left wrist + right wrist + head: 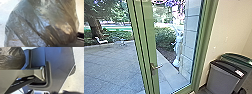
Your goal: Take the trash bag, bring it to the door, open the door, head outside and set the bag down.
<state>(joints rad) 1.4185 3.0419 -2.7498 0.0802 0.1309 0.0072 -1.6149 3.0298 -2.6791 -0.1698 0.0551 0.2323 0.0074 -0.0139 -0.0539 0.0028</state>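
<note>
1. Arms: the left wrist's camera faces the trash bag (42, 25) at close range, its crumpled film swelling broadly in front of it. The right wrist's looks onto the robot's own dark plate (60, 60) and jointed bar (18, 73), with pale ground (77, 84) past the plate's edge.
2. Whether the left jaws are clenched on the bag or released, I cannot tell; the same goes for the right jaws.
3. The bag hangs or rests close by the robot, just beyond the bar in the right wrist view; what bears its weight is unclear. Its film is thin, smoky and shiny, and paler and darker shapes show through, with a tan streak low in one part. What they are I cannot make out.
4. Indoors, a grey bin (221, 80) with a black lid (229, 68) and a white label (239, 72) stands by the wall (229, 30), near the door frame (203, 47). A green-lidded bin (236, 60) is just behind it. Their contents are hidden.
5. The green door (149, 42) has a metal lever handle (156, 67); outside lie paving (111, 65), a hedge (165, 37) and a white statue (178, 45).
</note>
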